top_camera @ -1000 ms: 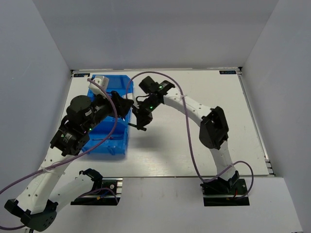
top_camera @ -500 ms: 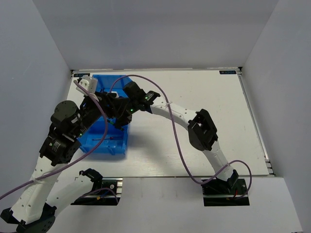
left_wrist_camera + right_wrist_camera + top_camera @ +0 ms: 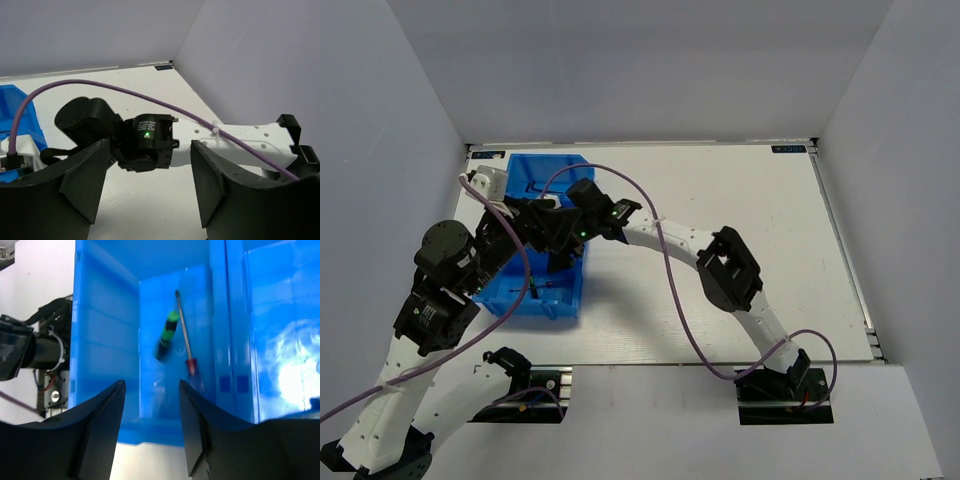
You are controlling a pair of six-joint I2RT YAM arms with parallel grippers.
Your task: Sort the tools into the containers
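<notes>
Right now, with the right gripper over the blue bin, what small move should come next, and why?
Probably lift the right gripper straight up. Its jaws stand open and empty above the blue bin, the green-black screwdriver lies inside beside a thin screwdriver, and the left gripper sits close by.

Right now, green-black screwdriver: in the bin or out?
In. The green-black screwdriver is inside a bin compartment beside a thin screwdriver; right tool open.
</notes>
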